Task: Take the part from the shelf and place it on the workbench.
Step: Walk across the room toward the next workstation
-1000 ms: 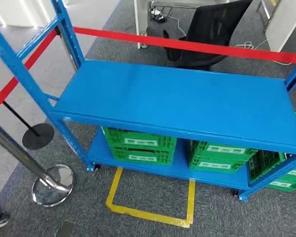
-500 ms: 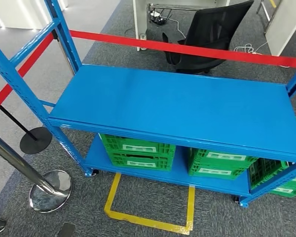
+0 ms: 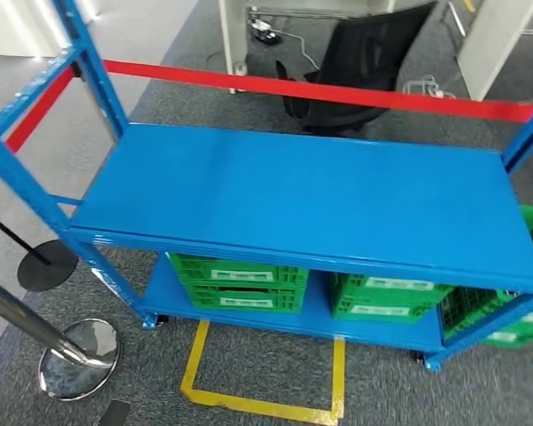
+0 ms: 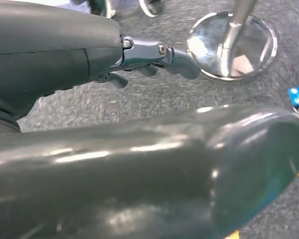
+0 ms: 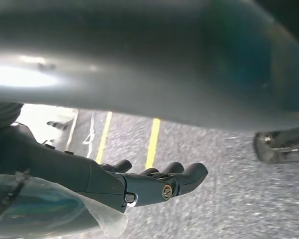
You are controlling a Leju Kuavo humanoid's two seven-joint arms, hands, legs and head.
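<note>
The shelf (image 3: pixel 304 191) spans the centre of the head view. On its lower tier, crates (image 3: pixel 237 282) sit side by side, left to right. A floor marking (image 3: pixel 260 404) lies below the shelf at bottom centre. A stanchion base (image 3: pixel 76 358) stands at lower left. A chair (image 3: pixel 364 67) and barrier tape (image 3: pixel 317 89) sit behind, at top.

dark grey fingers (image 4: pixel 178 55) with small silver screws.
</note>
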